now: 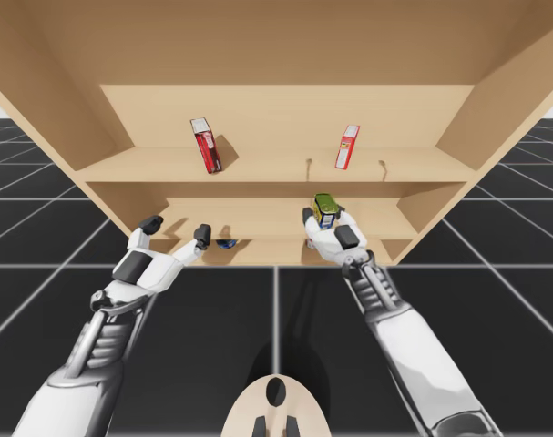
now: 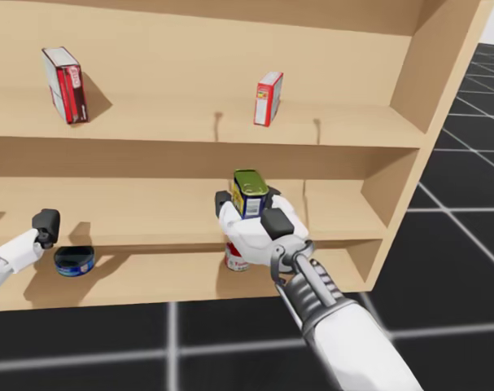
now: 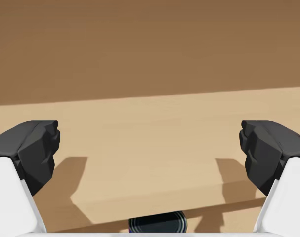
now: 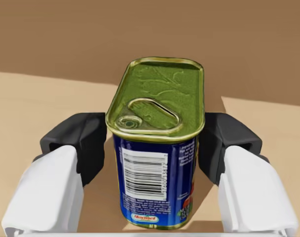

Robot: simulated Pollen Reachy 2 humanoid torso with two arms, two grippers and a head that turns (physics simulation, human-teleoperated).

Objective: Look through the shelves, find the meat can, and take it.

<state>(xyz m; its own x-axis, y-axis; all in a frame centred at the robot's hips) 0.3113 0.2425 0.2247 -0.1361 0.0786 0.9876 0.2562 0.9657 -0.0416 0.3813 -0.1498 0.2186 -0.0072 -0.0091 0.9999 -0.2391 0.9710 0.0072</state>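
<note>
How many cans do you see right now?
3. A blue rectangular can in my right gripper; a flat round blue can on the bottom shelf near my left gripper; a red-and-white can on that shelf below my right gripper. Others may be hidden.

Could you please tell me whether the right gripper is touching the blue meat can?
Touching. In the right wrist view, both fingers of my right gripper press against opposite sides of the blue meat can, with no gap visible.
</note>
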